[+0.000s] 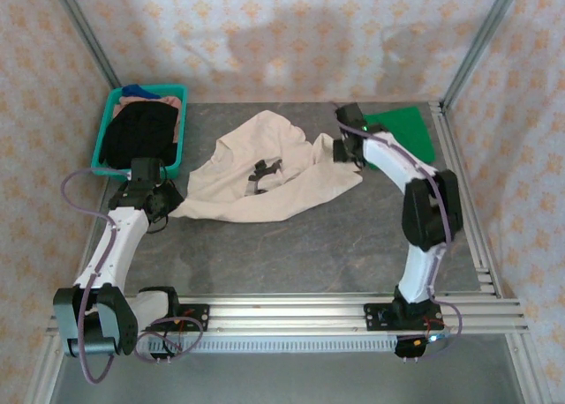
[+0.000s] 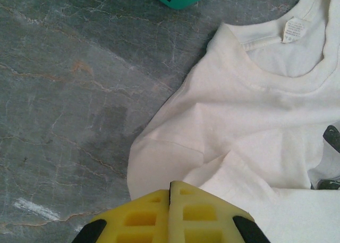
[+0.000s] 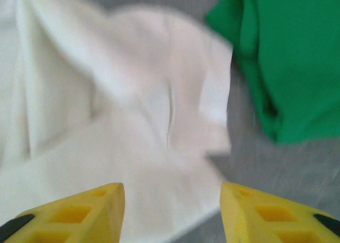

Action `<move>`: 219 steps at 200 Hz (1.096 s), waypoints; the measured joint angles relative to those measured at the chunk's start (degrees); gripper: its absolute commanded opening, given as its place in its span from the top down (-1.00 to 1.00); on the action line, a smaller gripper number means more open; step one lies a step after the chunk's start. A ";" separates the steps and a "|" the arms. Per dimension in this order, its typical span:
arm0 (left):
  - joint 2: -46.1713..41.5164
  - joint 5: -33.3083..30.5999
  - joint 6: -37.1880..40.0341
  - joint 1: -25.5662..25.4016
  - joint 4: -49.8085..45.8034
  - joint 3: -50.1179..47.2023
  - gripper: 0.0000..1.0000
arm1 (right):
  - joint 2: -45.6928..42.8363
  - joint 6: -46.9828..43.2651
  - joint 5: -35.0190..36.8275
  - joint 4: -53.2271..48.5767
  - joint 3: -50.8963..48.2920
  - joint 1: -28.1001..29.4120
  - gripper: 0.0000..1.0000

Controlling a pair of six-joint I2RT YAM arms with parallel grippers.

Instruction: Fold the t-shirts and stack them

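Top external: cream t-shirt [image 1: 291, 192] centred (green t-shirt [image 1: 402, 126] far right), open table [image 1: 300, 245] nearside.

left hand [image 2: 170, 190]: pressed tight together | right hand [image 3: 172, 195]: parted, angled downward

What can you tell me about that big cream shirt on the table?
The cream t-shirt is soft, cotton-looking cloth, lying unfolded and rumpled on the grey table, with a round ribbed collar, a white neck tag and a small black chest print. The left hand, shut, sits at its left corner; the right hand, open, hovers over its right edge.
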 measured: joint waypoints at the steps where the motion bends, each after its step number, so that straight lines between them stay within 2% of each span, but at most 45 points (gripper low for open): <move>1: -0.02 0.00 0.00 0.00 0.00 0.00 1.00 | -0.42 0.13 -0.20 0.17 -0.57 0.00 0.03; 17: 0.00 0.00 0.00 0.00 0.00 0.00 1.00 | -7.04 2.27 -3.45 1.62 -8.41 0.00 0.15; 31: 0.09 0.02 0.00 0.00 0.00 0.00 1.00 | -6.99 3.10 -4.22 2.32 -8.96 0.00 0.19; 91: 1.05 0.07 0.00 0.00 0.02 0.00 1.00 | 11.50 6.03 -9.53 4.31 0.63 -1.51 0.59; 102: 1.05 0.07 -0.02 0.00 0.02 0.00 1.00 | 13.86 6.21 -9.90 3.96 3.96 -1.55 0.57; 118: 1.05 0.07 0.00 0.00 0.02 0.00 1.00 | 16.13 6.36 -9.73 3.78 8.09 -1.55 0.37; 143: 1.05 0.04 0.00 0.00 0.07 -0.07 1.00 | 18.43 6.80 -8.98 3.28 12.55 -1.79 0.26; 219: 1.09 0.07 0.87 0.00 0.28 -0.44 1.00 | 25.73 5.29 -4.37 -1.73 22.18 -5.60 0.07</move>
